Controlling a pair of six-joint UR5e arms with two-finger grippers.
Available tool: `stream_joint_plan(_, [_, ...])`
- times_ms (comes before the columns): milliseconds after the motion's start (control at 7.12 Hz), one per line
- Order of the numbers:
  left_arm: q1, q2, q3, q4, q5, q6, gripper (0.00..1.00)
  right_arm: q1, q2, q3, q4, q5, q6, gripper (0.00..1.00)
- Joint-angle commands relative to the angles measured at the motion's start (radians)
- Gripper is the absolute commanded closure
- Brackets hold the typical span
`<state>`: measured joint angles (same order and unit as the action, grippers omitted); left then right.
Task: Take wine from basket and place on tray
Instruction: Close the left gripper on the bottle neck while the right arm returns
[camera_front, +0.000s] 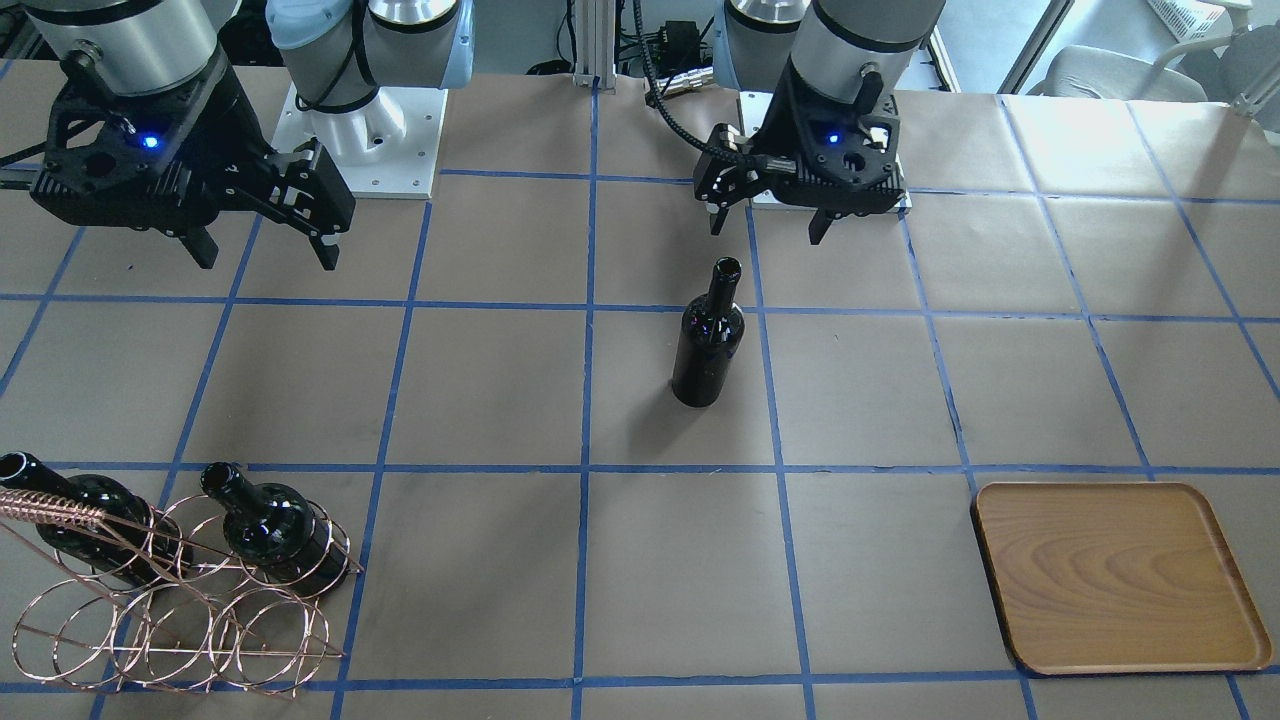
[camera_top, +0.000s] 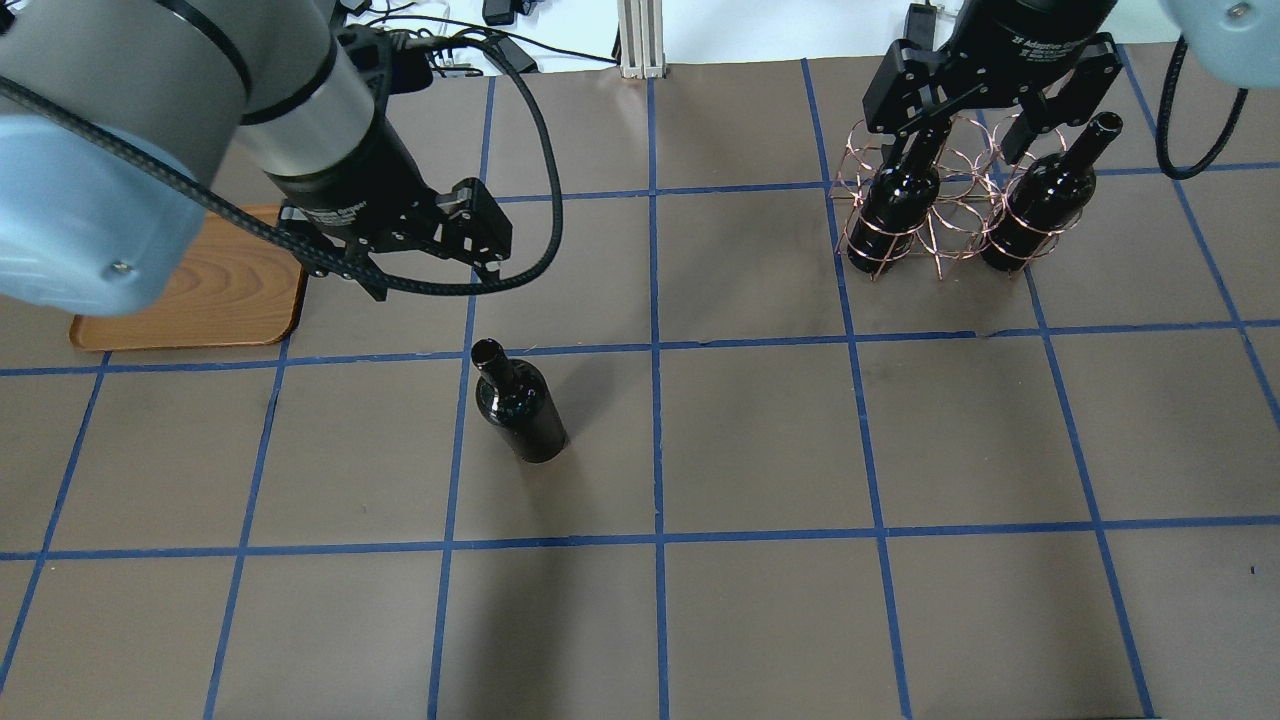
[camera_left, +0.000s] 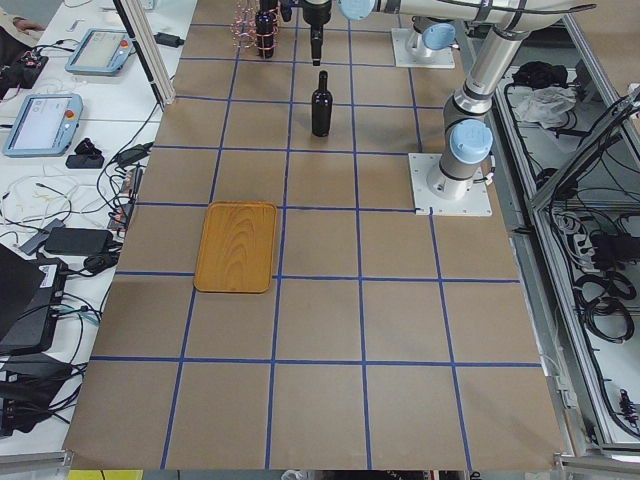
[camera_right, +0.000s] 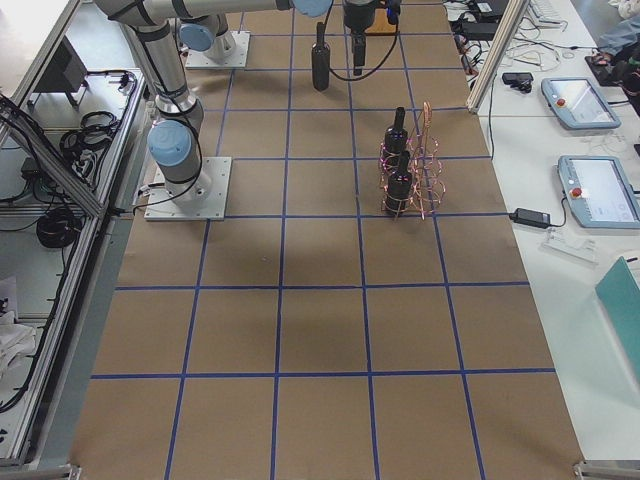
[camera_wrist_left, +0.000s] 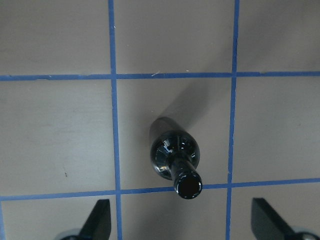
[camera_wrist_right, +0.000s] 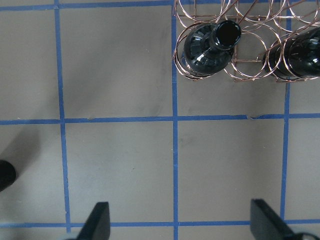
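Just beyond the wide-open, empty fingers of your left gripper, the wine stands upright, well apart from the tray. Your right gripper, likewise spread and empty, faces the basket holding two bottles.

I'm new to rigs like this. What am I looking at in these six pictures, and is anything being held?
Two robot arms work at a paper-covered table marked with blue tape. Four pictures come from fixed cameras: one facing the robot, one over its shoulders, and one at each table end. The other two come from cameras on the wrists, looking down past the fingers. One dark wine bottle stands alone mid-table, close to the left gripper. A second bottle and a third bottle sit in the copper wire basket, near the right gripper. The wooden tray has nothing on it. Both grippers are open and hold nothing.
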<state>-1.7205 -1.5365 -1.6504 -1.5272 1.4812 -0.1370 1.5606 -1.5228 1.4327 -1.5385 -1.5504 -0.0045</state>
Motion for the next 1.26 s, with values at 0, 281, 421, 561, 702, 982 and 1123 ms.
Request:
stream_joint_plan(0, [-0.040,-0.010,-0.075,0.067,0.007,-0.027,0.00,-0.007,0.000,0.000,0.004,-0.002,-0.018,0.00])
stream_joint_plan(281, [-0.040,-0.028,-0.094,0.067,0.013,-0.023,0.06,-0.007,-0.002,0.005,0.003,-0.011,-0.028,0.00])
stream_joint_plan(421, [-0.040,-0.040,-0.104,0.068,0.027,-0.019,0.10,-0.007,-0.003,0.014,0.000,-0.013,-0.019,0.00])
stream_joint_plan(561, [-0.039,-0.053,-0.106,0.074,0.042,-0.018,0.10,0.002,-0.010,0.015,0.006,-0.016,-0.009,0.00])
stream_joint_plan(702, [-0.039,-0.062,-0.106,0.076,0.042,-0.018,0.10,0.013,-0.014,0.018,0.015,-0.017,0.039,0.00])
stream_joint_plan(982, [-0.031,-0.083,-0.104,0.113,0.048,-0.018,0.11,0.079,-0.007,0.017,0.003,-0.045,0.170,0.00])
stream_joint_plan(1123, [-0.031,-0.094,-0.106,0.114,0.047,-0.021,0.17,0.082,0.006,0.020,-0.047,-0.040,0.155,0.00])
